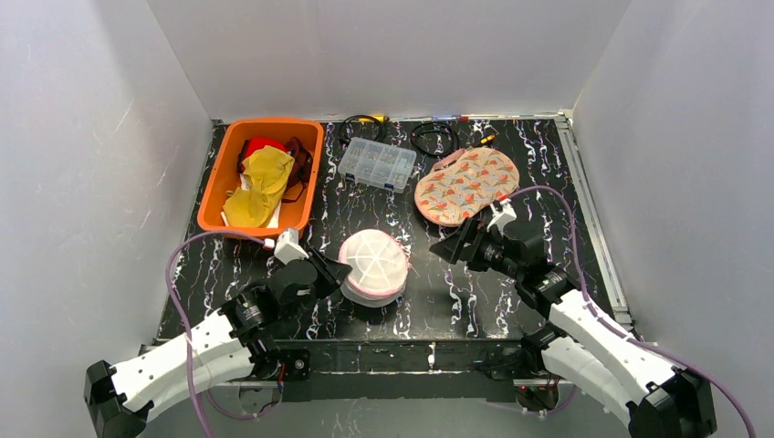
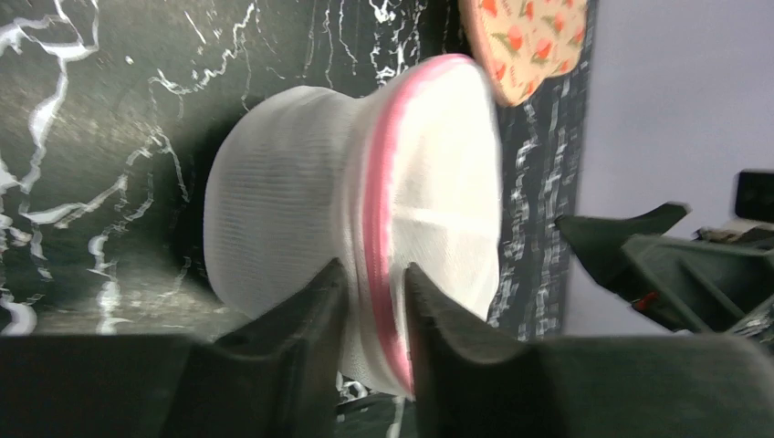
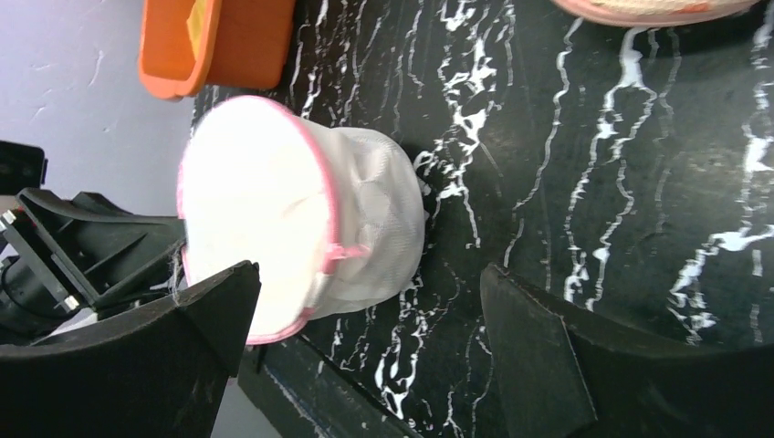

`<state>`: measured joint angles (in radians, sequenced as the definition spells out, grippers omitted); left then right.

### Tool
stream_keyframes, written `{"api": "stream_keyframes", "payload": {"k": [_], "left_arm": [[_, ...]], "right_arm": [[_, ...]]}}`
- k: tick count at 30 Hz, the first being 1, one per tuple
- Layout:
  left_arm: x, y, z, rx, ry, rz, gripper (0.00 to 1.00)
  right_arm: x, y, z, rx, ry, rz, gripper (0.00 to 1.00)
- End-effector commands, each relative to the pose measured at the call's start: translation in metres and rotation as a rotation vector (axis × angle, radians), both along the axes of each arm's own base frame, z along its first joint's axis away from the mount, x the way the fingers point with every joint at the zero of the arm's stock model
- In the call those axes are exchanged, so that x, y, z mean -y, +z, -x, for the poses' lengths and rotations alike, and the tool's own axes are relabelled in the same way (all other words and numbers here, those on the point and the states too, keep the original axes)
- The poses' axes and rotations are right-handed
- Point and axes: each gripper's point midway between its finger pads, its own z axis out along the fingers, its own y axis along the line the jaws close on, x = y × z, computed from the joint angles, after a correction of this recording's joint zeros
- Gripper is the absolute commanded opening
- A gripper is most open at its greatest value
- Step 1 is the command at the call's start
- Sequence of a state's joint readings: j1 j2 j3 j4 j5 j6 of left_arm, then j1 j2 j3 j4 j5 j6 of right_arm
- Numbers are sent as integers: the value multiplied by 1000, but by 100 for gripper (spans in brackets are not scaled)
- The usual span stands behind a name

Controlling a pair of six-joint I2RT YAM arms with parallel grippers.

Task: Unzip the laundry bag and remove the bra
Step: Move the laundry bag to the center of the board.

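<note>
A round white mesh laundry bag (image 1: 373, 265) with a pink zipper rim sits near the table's front middle. My left gripper (image 1: 336, 274) is partly open at the bag's left edge. In the left wrist view the fingers are apart on either side of the pink zipper seam (image 2: 376, 274) of the bag (image 2: 292, 210). My right gripper (image 1: 454, 248) is open and empty, to the right of the bag and apart from it. In the right wrist view the bag (image 3: 301, 210) lies ahead of the left finger, with a pink zipper pull (image 3: 342, 253) on its side. The bra is hidden inside the bag.
An orange bin (image 1: 219, 196) with yellow and red cloths stands at the back left. A clear compartment box (image 1: 376, 164) and cables lie at the back middle. A floral padded bag (image 1: 465, 184) lies at the back right, just beyond my right gripper.
</note>
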<state>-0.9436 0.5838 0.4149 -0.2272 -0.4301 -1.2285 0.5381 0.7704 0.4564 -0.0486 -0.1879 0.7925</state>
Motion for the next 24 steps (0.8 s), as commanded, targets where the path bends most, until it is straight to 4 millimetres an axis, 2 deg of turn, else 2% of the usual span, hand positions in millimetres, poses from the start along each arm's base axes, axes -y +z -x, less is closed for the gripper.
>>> {"api": "stream_keyframes", "payload": {"k": [1,2,4,6,11,16,21,24], "left_arm": [[-15,15,-1,1,14,-109,34],[-17,16,1,-6,3,-133,43],[-20,15,6,-22,-22,-183,55],[-24,15,10,-36,-42,-222,62],[-37,16,16,-47,-54,-293,65],[-40,16,19,-54,-77,-333,63],[-34,15,26,-113,-109,-328,63],[-35,16,37,-172,-94,-270,69]], "right_arm": [[-21,26,4,61,54,-93,99],[-21,24,6,56,45,-88,99],[-23,22,11,46,34,-89,99],[-25,19,16,23,16,-96,98],[-41,13,30,-38,28,-154,95],[-71,8,47,-78,85,-166,92],[-79,5,42,-52,66,-121,92],[-75,8,32,-7,30,-78,93]]}}
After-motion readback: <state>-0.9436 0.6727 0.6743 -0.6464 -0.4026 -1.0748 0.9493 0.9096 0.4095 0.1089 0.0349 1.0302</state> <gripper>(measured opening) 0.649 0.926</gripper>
